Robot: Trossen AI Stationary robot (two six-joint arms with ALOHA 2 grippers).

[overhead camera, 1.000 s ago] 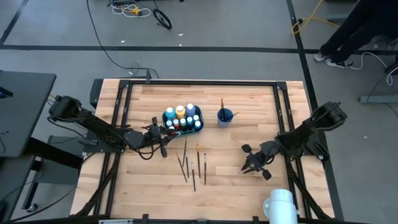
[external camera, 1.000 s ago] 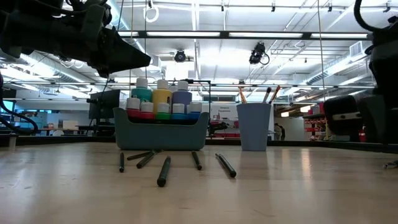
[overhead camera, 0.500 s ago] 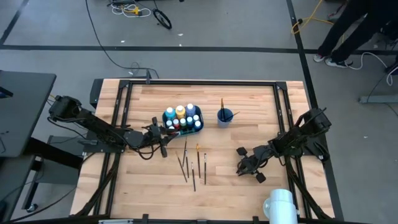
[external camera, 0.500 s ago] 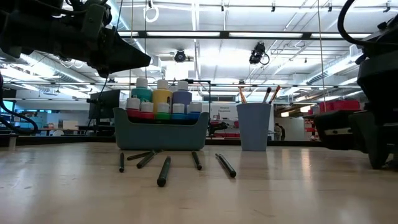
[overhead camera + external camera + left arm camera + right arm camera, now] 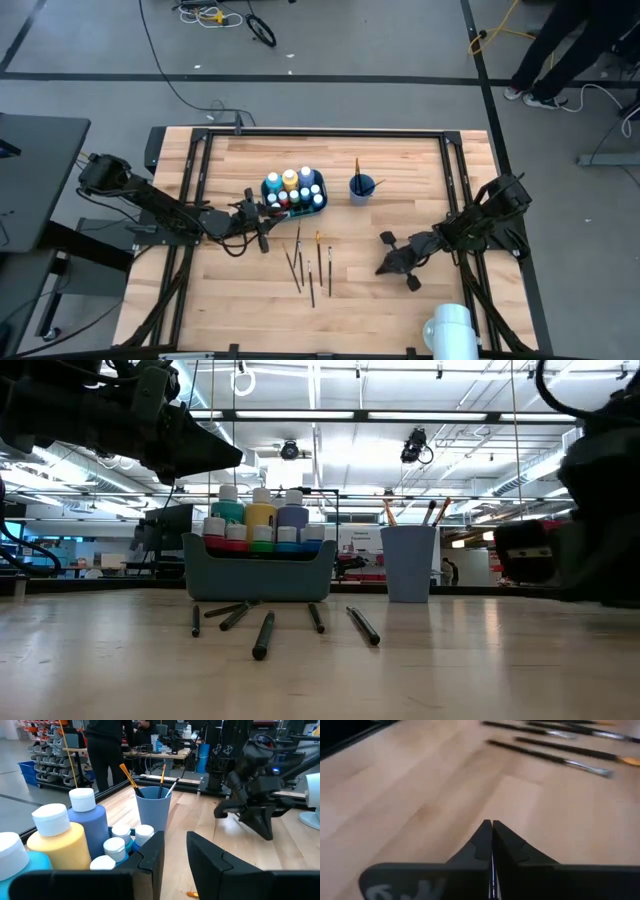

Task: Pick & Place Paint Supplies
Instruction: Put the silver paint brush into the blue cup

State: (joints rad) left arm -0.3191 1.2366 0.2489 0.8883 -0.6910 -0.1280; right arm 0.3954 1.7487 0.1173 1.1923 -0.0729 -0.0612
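Several small white-capped paint bottles (image 5: 293, 188) stand in the teal bin (image 5: 260, 575) near the table's middle. To its right a blue cup (image 5: 361, 186) holds a few brushes. Several thin dark-handled paintbrushes (image 5: 310, 262) lie flat on the wood in front of the bin. My left gripper (image 5: 175, 837) hovers level at the bin's near left corner, open, with nothing between its fingers. My right gripper (image 5: 491, 824) is shut on nothing, low over the bare wood to the right of the loose brushes (image 5: 555, 755) and pointing toward them.
Black frame rails (image 5: 200, 170) run along the table's edges. A white cylinder (image 5: 450, 330) stands at the near right edge. A person's legs (image 5: 570, 50) show on the floor beyond the far right corner. Bare wood lies between my right gripper (image 5: 382, 267) and the brushes.
My right gripper has moved a little toward the table's left, toward the loose brushes, sinking and tipping slightly downward, and its fingers have shut on nothing. The brushes, bin and cup have stayed where they were.
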